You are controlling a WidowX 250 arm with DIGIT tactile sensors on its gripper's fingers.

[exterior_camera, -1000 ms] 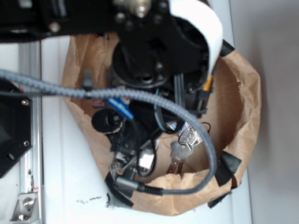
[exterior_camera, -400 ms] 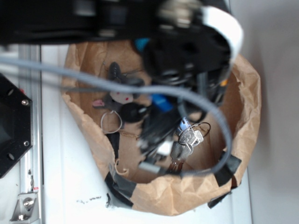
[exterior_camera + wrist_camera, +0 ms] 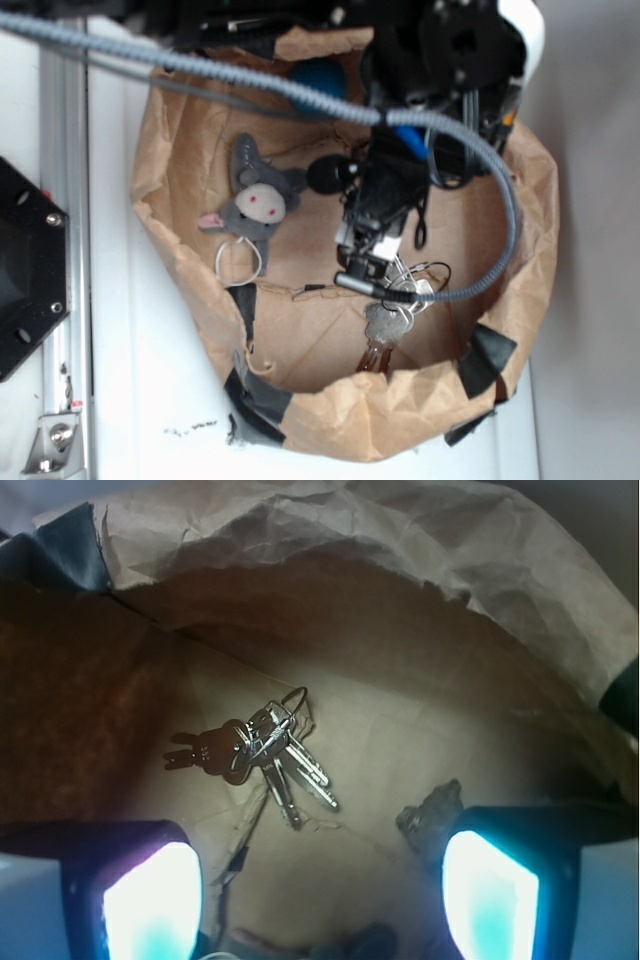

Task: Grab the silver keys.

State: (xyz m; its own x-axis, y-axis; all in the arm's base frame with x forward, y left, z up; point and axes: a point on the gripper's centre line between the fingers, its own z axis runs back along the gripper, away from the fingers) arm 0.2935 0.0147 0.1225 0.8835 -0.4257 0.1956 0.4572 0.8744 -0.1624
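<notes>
The silver keys (image 3: 262, 750) lie flat on the brown paper floor of the bag, fanned out on a thin wire ring, with a brownish rabbit-shaped tag pointing left. My gripper (image 3: 320, 900) hangs above and short of them, open, with its two glowing pads (image 3: 150, 900) wide apart and only bare paper between. In the exterior view the keys (image 3: 390, 318) sit near the bag's front right wall, partly under the gripper (image 3: 368, 262) and its cable.
A crumpled brown paper bag (image 3: 350, 425) with black tape patches walls everything in. A grey plush animal (image 3: 258, 205) with a white ring (image 3: 238, 262) lies at the left. A brown rock-like lump (image 3: 430, 815) sits by the right pad. A grey braided cable (image 3: 480, 165) loops over the bag.
The arm has swung up and to the right in the exterior view, uncovering the plush animal. The keys lie where they were.
</notes>
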